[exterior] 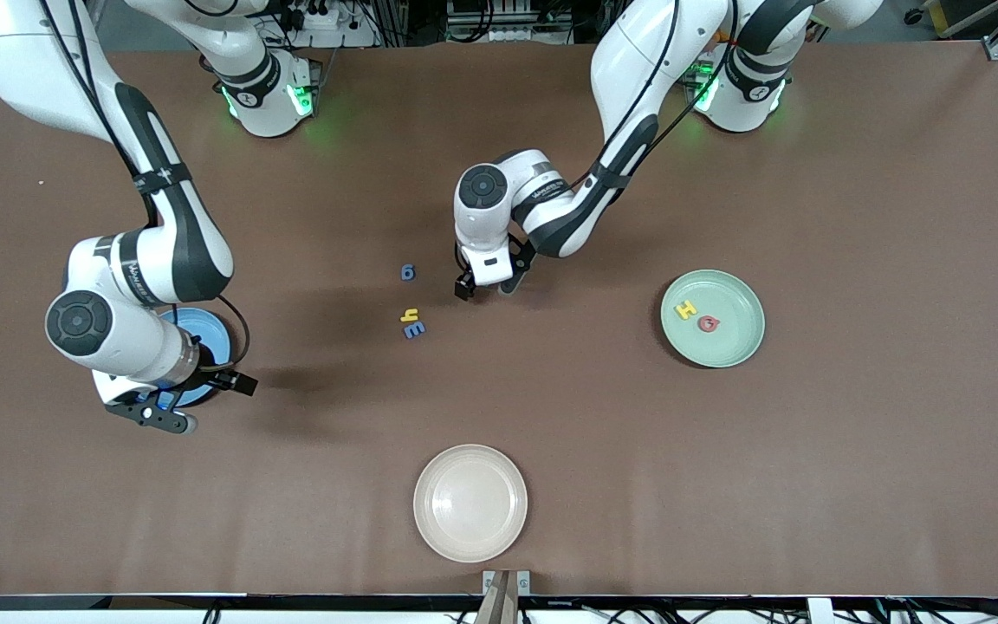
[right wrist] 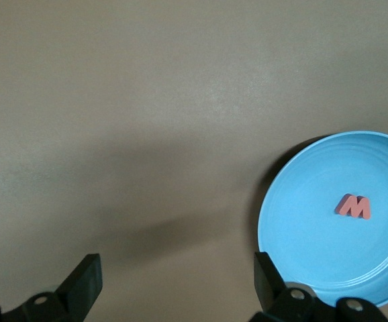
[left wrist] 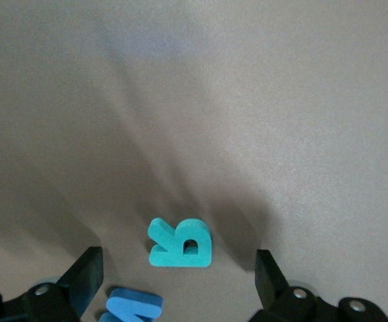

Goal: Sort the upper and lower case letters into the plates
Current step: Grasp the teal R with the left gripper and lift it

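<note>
With your left gripper (exterior: 484, 289) spread wide, low over the worktop (exterior: 854, 451) around the teal letter (left wrist: 180, 243), centre it before closing; right gripper (exterior: 171, 400), also spread, waits beside the blue plate (right wrist: 301, 255).

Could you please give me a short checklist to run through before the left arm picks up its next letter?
1. Left gripper open: ok.
2. Teal letter between its fingers, flat on the table: ok.
3. Blue letter beside one finger, may get caught: not ok.
4. Green plate has room beside its two letters: ok.
5. Right gripper open, waiting beside the blue plate: ok.
6. Teal letter's case: cannot tell.
</note>
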### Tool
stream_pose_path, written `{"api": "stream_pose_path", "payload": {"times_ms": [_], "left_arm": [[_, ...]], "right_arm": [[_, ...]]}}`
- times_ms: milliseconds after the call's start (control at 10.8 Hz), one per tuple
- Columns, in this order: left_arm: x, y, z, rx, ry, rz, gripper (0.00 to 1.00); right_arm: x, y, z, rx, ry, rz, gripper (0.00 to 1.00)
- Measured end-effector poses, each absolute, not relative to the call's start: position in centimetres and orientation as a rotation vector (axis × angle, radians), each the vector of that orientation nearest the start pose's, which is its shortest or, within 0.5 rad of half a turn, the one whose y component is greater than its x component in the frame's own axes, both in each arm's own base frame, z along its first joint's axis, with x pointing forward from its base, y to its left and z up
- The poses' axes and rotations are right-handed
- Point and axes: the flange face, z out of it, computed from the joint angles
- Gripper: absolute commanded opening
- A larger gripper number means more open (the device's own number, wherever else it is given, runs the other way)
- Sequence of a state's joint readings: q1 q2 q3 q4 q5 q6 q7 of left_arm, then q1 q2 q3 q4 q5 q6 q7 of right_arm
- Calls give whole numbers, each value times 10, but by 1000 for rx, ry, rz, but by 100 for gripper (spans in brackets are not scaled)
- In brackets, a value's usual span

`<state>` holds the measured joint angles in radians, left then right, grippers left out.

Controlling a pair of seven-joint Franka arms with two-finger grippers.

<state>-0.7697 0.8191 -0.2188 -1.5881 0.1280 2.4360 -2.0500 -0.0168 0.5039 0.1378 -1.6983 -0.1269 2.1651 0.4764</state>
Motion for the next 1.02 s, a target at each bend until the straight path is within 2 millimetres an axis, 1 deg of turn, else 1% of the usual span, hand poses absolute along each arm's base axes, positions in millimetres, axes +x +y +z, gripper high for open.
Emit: {"api": "stream_pose_path", "payload": {"times_ms": [278, 370, 463, 555, 648, 740, 833, 926, 1018], "left_arm": [[406, -568, 163, -2762, -1592, 113, 100], [408, -566, 163, -2759, -1598, 113, 98], [411, -564, 162, -2754, -1604, 113, 83], [412, -562, 162, -2750, -1608, 114, 72], [413, -562, 163, -2752, -1611, 114, 72], [413, -563, 166, -2755, -1611, 114, 66], [413, -563, 166, -2756, -1611, 114, 63], [413, -564, 167, -2757, -1612, 115, 57], [413, -564, 167, -2758, -1611, 116, 45]], "right_arm": [[664, 66, 302, -3150, 476, 31, 100], [664, 66, 302, -3149, 475, 31, 100], [664, 67, 302, -3149, 475, 31, 100], [664, 67, 302, -3149, 475, 31, 100], [664, 67, 302, -3149, 475, 31, 100], [664, 67, 302, -3149, 475, 30, 100], [665, 67, 302, -3148, 475, 30, 100], [665, 67, 302, -3148, 475, 30, 100], [664, 67, 302, -3148, 473, 30, 100]]}}
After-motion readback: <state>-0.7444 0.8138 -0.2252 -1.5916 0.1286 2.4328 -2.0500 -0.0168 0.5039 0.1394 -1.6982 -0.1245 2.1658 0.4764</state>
